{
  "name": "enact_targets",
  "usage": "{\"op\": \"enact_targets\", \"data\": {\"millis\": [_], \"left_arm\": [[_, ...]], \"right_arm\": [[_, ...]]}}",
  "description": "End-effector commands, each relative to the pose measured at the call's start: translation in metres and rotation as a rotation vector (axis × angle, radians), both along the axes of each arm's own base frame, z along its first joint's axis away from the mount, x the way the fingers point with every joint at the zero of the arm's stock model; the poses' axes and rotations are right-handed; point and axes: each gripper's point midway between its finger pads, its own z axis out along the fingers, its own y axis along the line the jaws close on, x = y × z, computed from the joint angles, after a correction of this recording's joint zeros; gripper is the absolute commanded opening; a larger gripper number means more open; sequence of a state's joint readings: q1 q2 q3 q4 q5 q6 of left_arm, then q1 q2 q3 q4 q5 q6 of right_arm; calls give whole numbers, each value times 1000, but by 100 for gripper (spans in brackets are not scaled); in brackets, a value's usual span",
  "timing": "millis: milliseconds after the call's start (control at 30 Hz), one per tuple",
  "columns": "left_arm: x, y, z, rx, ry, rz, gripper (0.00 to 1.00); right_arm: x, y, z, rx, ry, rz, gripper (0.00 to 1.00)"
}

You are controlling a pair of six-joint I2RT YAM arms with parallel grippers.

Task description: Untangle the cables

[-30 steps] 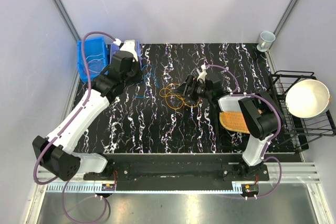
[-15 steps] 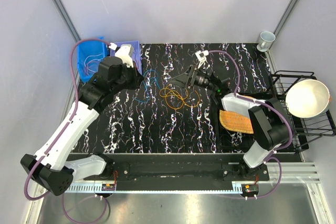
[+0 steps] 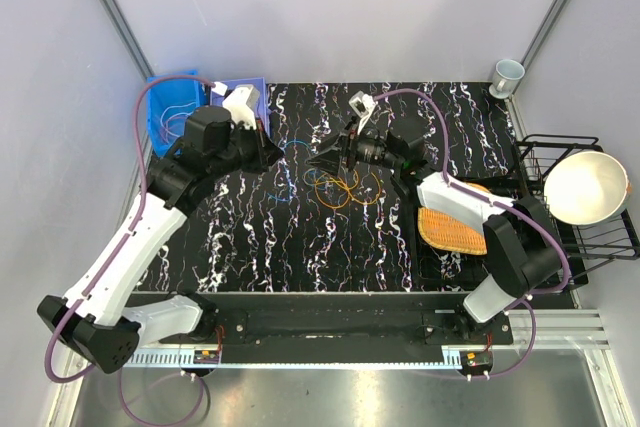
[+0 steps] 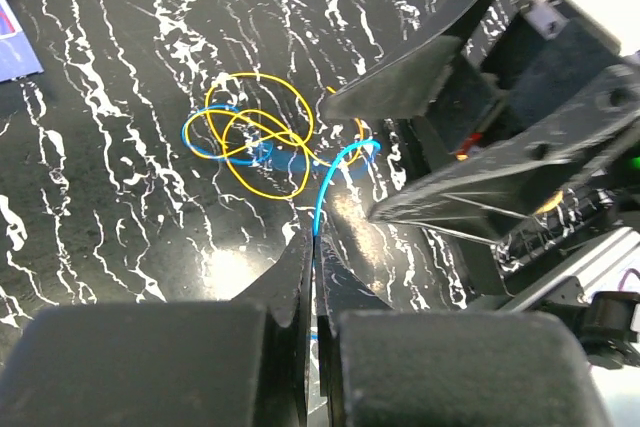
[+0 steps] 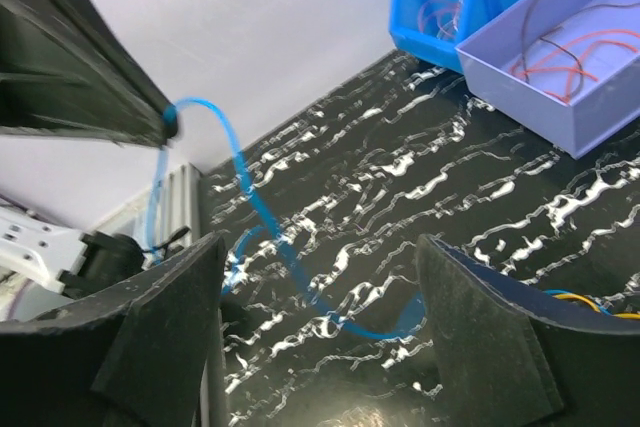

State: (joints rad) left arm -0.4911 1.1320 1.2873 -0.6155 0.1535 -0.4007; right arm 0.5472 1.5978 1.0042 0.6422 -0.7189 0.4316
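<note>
My left gripper point(image 4: 313, 237) point(image 3: 278, 154) is shut on a blue cable point(image 4: 328, 172), which arcs up from the jaws toward the tangle. That cable's other loop point(image 4: 203, 137) lies entwined with yellow cable loops point(image 4: 262, 137) on the black marbled table. From above, the orange and yellow cables point(image 3: 338, 188) lie in the middle of the table. My right gripper point(image 5: 320, 247) point(image 3: 323, 159) is open just right of the left one, with the blue cable point(image 5: 290, 267) hanging between its fingers without touching them. The left gripper's tip point(image 5: 110, 77) shows at the upper left of the right wrist view.
A blue bin point(image 3: 165, 119) and a lavender bin point(image 5: 560, 67) holding red and orange wires stand at the back left. A woven orange mat point(image 3: 447, 230), a black wire rack point(image 3: 600, 239) with a white bowl point(image 3: 585, 187) and a cup point(image 3: 507, 75) are on the right.
My right gripper has swung left and back from over the orange tangle toward the left gripper, narrowing slightly. The left arm has shifted, its gripper now pointing right with the blue cable.
</note>
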Motion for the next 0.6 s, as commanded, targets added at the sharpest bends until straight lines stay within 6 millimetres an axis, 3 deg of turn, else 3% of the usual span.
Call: {"op": "enact_targets", "data": {"millis": [0,200,367,567], "left_arm": [[-9,-6,44,-80,-78,-42,0],[-10,-7,52,-89,-92,-50,0],[-9,-8,50,-89,-82,-46,0],[-9,-7,55,-96,-94,-43,0]], "right_arm": [[5,0,19,-11,-101,-29,79],[1,7,16,-9,-96,-18,65],[-4,13,19,4,-92,1,61],[-2,13,12,8,-74,-20,45]]}}
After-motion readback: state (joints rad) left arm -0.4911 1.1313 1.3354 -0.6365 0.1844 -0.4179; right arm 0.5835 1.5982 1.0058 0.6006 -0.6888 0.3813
